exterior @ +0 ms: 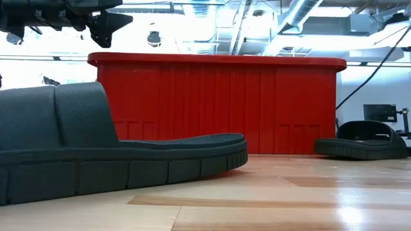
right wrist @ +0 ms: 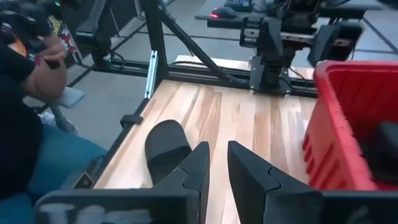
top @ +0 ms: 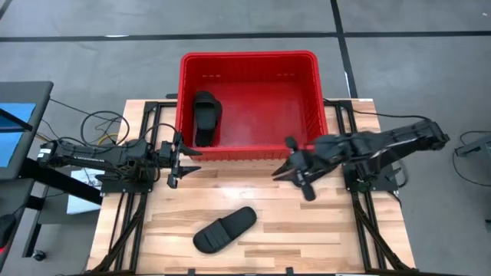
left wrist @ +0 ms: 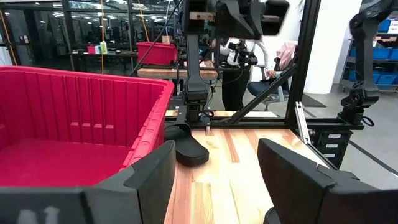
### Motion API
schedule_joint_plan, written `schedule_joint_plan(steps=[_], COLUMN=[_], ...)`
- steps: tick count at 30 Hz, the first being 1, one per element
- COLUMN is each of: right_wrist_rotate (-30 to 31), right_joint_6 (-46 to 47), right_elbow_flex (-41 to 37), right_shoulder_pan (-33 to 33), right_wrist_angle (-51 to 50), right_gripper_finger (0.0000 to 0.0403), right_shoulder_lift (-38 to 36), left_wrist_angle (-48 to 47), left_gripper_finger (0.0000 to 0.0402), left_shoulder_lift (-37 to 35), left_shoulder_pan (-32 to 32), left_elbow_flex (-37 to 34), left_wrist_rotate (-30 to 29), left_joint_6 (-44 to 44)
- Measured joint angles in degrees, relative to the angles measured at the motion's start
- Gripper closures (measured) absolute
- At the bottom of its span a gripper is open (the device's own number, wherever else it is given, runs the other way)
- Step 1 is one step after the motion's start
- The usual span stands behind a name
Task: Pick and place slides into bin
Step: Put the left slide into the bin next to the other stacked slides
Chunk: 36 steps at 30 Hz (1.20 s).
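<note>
The red bin [top: 249, 61] stands at the table's far middle. One black slide [top: 205, 115] lies on the bin's floor at its left end. A second slide [top: 224, 228] lies on the table near the front edge; it also shows in the right wrist view [right wrist: 166, 146]. A third slide [left wrist: 186, 146] lies on the table beside the bin's near right corner, hidden under the right arm in the high view. My left gripper [top: 180, 165] is open and empty at the bin's near left corner. My right gripper [top: 295, 172] is narrowly open and empty in front of the bin's near wall.
Black frame rails [top: 138, 207] run along both sides of the wooden table [top: 307, 238]. A person [right wrist: 31, 124] sits beyond the table's near edge. Bare wood lies between the two grippers and to the right of the front slide.
</note>
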Motion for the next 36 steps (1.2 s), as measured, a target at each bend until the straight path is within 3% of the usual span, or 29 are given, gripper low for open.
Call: schedule_joint_plan(steps=[6,23,30,36], right_wrist_rotate=[0.1,-2.0,-5.3,-8.6], right_joint_6=[1.0,28.8,35.3,39.6], right_elbow_flex=[0.9,6.7,6.8,6.8], right_shoulder_pan=[-0.2,-0.9,1.3,2.1], right_wrist_angle=[0.6,-12.2,-12.1,-7.1], right_gripper_finger=[0.0353,0.0346,0.0314,0.0260], right_shoulder_lift=[9.3,25.7,31.0,34.9], left_wrist_angle=[0.0,-0.1,-0.1,-0.1], left_gripper_finger=[0.0183,0.0183,0.0183,0.0183], left_shoulder_lift=[0.0,0.0,0.0,0.0], left_shoulder_pan=[0.0,0.0,0.0,0.0], left_elbow_flex=[0.0,0.0,0.0,0.0], left_wrist_rotate=[0.0,0.0,0.0,0.0], left_joint_6=[0.0,0.0,-0.5,-0.5])
